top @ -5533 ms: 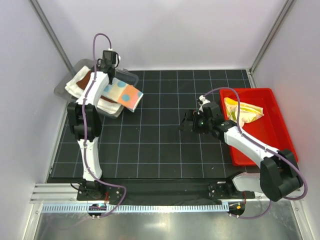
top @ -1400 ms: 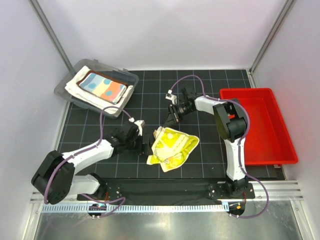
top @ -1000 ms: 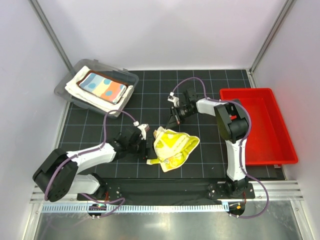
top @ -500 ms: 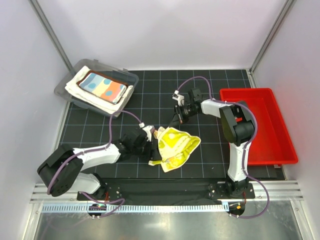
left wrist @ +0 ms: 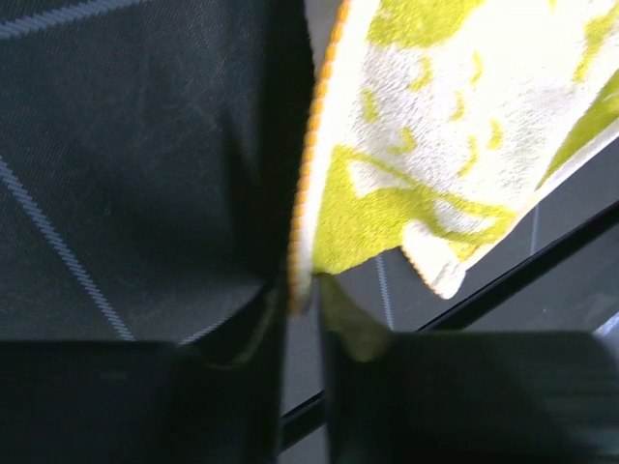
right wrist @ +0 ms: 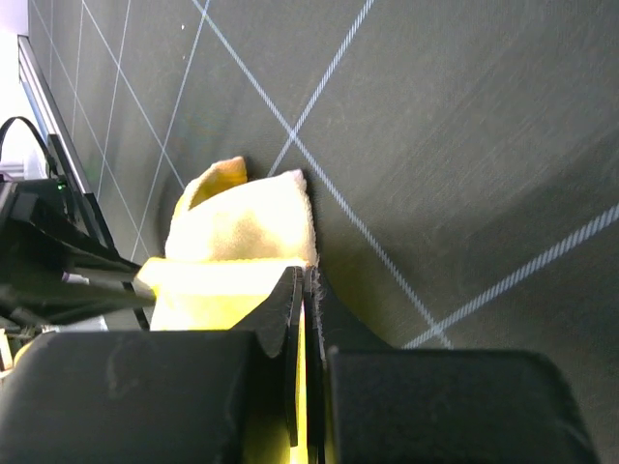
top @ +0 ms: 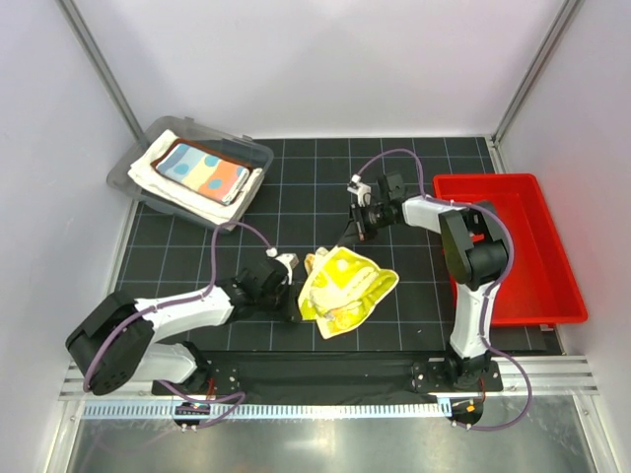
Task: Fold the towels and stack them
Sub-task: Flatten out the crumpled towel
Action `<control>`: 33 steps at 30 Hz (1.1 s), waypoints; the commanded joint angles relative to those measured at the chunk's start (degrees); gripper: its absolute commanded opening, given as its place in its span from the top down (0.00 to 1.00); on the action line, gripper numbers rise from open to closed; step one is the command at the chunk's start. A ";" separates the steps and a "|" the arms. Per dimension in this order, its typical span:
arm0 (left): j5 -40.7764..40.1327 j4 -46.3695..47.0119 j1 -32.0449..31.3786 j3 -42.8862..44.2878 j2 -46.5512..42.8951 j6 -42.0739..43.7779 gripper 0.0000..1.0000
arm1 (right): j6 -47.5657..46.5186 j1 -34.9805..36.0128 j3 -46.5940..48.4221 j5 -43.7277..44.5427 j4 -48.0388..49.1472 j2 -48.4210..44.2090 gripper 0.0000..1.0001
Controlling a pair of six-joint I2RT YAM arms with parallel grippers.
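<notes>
Slippage is the main worry. The left tool (left wrist: 302,290) stands narrow around the orange hem (left wrist: 311,145) of the yellow towel (top: 350,291). The hem runs straight down into the slot between its fingers, yet I cannot tell whether the cloth is truly clamped, since a thin dark gap shows beside the hem. If the arm lifts with only the stitched edge caught, the terry would likely pull free and drop in a heap.

The right tool (right wrist: 305,275) is shut tight and looks to be pinching a far corner of the same towel, with yellow cloth to the left of its fingers and bare tabletop to the right. So little cloth sits in that pinch that a sideways tug from the other arm could strip it out. Pulling the two holds apart unevenly would also twist the towel rather than spread it, and the fold would come out crooked.

The towel lies rumpled on the black tabletop (top: 296,197), near the middle. It is well apart from the grey tray (top: 123,177) at far left, where the dotted towel (top: 205,172) tops a stack. Its long axis seems to run diagonally, from the near-left end by the left tool toward the right, pointing roughly at the red bin (top: 523,246). The crumpling makes this a rough judgement.
</notes>
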 commanded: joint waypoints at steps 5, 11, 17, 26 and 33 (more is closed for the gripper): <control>-6.92 -9.93 -0.13 5.53 -2.29 6.35 1.00 | 5.28 0.17 -3.29 6.64 -0.70 -14.40 0.99; -10.02 -27.15 -0.31 25.13 -10.63 14.28 1.00 | 7.39 3.15 -6.29 25.97 -10.26 -44.18 0.99; -0.45 -32.97 -0.92 39.28 -19.43 18.95 1.00 | 10.46 4.48 -4.71 27.23 -17.66 -70.22 0.99; 5.21 -41.28 -1.89 68.33 -15.42 21.84 1.00 | 23.82 4.39 2.48 25.63 -5.19 -81.06 0.99; -3.67 -53.01 -1.89 89.30 -5.65 26.41 1.00 | 25.77 4.48 6.10 31.16 1.58 -77.72 0.99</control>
